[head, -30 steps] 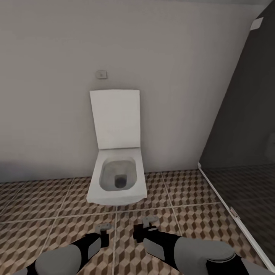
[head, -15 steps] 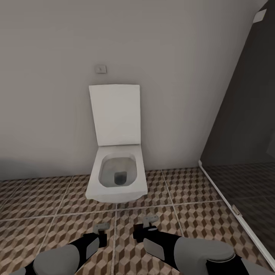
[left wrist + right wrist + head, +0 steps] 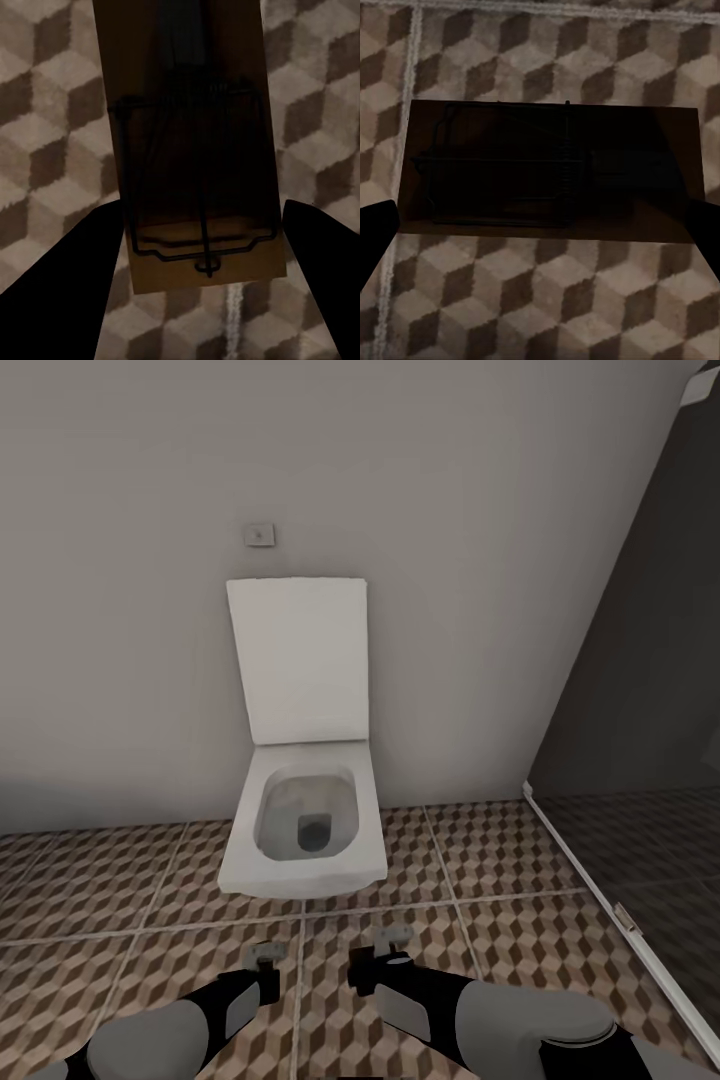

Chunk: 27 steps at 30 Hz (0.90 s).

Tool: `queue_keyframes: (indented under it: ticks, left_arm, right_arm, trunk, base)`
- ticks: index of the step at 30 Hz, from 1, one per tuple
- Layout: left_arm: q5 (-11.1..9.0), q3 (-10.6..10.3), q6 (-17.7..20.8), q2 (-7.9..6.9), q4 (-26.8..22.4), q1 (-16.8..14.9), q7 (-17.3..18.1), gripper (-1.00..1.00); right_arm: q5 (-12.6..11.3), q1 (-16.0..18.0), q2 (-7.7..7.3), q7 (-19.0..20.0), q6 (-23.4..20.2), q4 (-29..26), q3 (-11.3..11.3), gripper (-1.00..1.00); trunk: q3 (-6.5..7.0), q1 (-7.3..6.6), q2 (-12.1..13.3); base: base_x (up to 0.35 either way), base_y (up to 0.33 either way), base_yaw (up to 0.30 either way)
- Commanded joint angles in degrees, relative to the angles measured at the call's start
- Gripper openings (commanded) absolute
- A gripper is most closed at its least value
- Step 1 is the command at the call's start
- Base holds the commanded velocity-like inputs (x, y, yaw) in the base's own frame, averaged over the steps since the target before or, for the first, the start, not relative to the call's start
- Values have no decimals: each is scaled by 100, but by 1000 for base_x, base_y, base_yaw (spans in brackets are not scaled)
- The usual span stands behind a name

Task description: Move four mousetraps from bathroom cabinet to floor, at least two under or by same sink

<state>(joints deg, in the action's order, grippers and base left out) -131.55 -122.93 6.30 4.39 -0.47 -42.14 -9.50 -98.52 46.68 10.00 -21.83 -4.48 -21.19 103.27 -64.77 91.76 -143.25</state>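
Two mousetraps are carried above the bathroom floor, one mousetrap clamped in the left claw, another mousetrap in the right claw, facing one toilet.

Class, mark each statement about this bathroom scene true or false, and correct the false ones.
1. The toilet has its lid raised against the wall. True.
2. The left wrist view shows a mousetrap between the fingers of the left gripper. True.
3. The floor is plain white tile. False: its tiles bear a brown-and-beige cube pattern.
4. A small wall plate sits above the toilet. True.
5. The right wrist view shows nothing between the fingers of the right gripper. False: a second mousetrap lies across the view there, over the tiles.
6. The dark shower area lies to the left of the toilet. False: it is on the right.
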Motion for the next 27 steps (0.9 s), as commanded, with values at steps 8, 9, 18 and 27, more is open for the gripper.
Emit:
queue_keyframes:
  ticks: [8, 9, 18, 27]
  left_arm:
    - [-38, -48, 45, 0, -5, -5, -33, -100]
    - [-38, -48, 46, 0, -5, -5, -30, -100]
    - [-22, -45, 253, 5, -5, -5, -12, -100]
    - [-32, -34, 1098, 18, -5, -5, 0, -100]
  right_arm:
    - [5, 8, 0, -32, -27, 25, 27, -100]
    - [5, 8, 0, -32, -27, 29, 27, -100]
    - [8, 8, 0, -35, -40, 35, 27, -100]
    - [8, 8, 0, -43, -60, 59, 27, -100]
  trunk:
    - [-28, 1, -4]
    - [-28, 1, -4]
    - [-28, 1, -4]
    - [-28, 1, -4]
  base:
    - [1, 0, 0]
    - [0, 0, 0]
    - [0, 0, 0]
    - [0, 0, 0]
